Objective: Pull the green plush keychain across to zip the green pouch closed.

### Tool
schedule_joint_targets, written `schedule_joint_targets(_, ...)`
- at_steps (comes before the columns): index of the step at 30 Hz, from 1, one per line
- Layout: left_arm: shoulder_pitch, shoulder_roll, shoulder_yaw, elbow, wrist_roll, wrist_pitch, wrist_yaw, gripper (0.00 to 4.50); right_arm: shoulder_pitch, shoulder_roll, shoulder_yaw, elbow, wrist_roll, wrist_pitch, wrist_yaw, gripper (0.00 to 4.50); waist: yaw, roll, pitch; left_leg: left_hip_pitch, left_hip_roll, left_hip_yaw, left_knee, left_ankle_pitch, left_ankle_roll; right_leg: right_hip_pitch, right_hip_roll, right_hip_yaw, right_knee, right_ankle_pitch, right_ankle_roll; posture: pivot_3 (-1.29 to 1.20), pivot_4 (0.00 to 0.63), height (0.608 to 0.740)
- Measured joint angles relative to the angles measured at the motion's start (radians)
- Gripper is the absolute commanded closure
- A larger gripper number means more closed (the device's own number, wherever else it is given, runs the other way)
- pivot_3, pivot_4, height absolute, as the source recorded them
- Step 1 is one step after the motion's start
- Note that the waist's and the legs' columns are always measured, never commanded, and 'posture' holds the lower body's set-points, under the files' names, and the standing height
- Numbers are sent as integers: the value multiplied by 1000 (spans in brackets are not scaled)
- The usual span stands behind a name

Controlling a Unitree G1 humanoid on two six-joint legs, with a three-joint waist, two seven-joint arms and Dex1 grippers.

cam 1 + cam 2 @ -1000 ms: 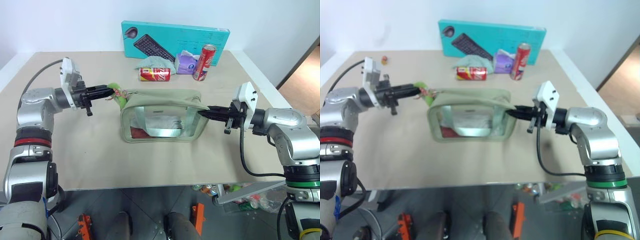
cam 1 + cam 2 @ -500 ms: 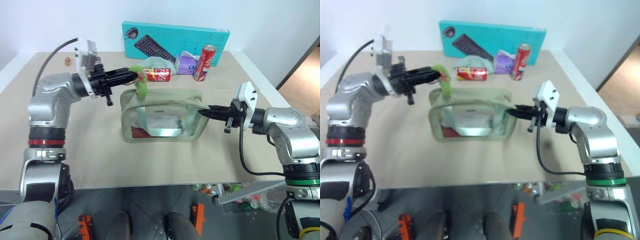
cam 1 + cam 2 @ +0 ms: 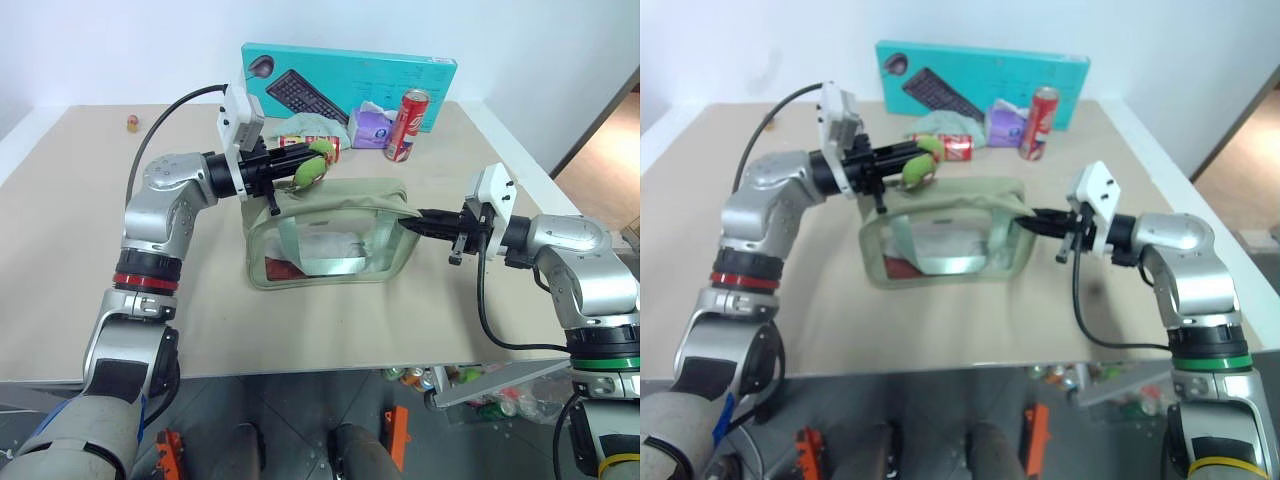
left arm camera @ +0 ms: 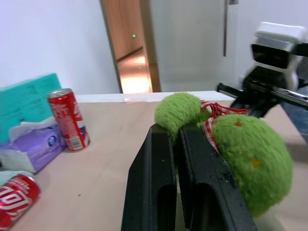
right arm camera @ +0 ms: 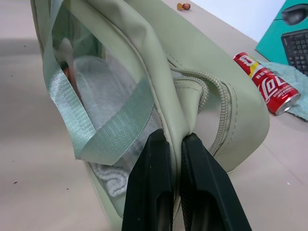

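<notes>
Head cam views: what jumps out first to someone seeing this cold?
The sage-green pouch in the middle of the table, stretched between both arms. The left gripper is shut on the lime-green plush keychain above the pouch's top, while the right gripper pinches the pouch's right end. Behind them, a teal keyboard box stands at the table's far edge with two red cans in front.

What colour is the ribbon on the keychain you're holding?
Red and white, on the green plush keychain in the left gripper; left wrist view shows it best.

Right gripper (image 5: 174,139) pinching the pouch's end

Black fingers are clamping the sage-green fabric pouch (image 5: 159,77) beside its zipper (a red soda can (image 5: 266,84) is lying beyond).
</notes>
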Motion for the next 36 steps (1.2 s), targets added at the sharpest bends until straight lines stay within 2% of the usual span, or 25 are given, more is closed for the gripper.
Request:
schedule_joint_targets(12,-27,-70,-8,36,23,-46,12,4456,1,-11,-5,14,-9,-11,-2,4500,4,0,0,0,0,0,0,0,0,0,0,0,0,0,1,0,150,740)
schedule_joint_targets(18,-26,-17,-38,30,46,-42,-29,4456,4,-11,-5,12,-8,-12,-5,4500,4,0,0,0,0,0,0,0,0,0,0,0,0,0,1,0,150,740)
schedule_joint_targets(25,-1,92,-73,-32,43,-12,-181,4456,6,-11,-5,10,-7,-13,-7,4500,3,0,0,0,0,0,0,0,0,0,0,0,0,0,0,0,150,740)
schedule_joint_targets(36,-18,146,-104,-30,73,-47,-244,808,6,-2,-4,10,-7,-13,-8,4500,3,0,0,0,0,0,0,0,0,0,0,0,0,0,0,0,150,740)
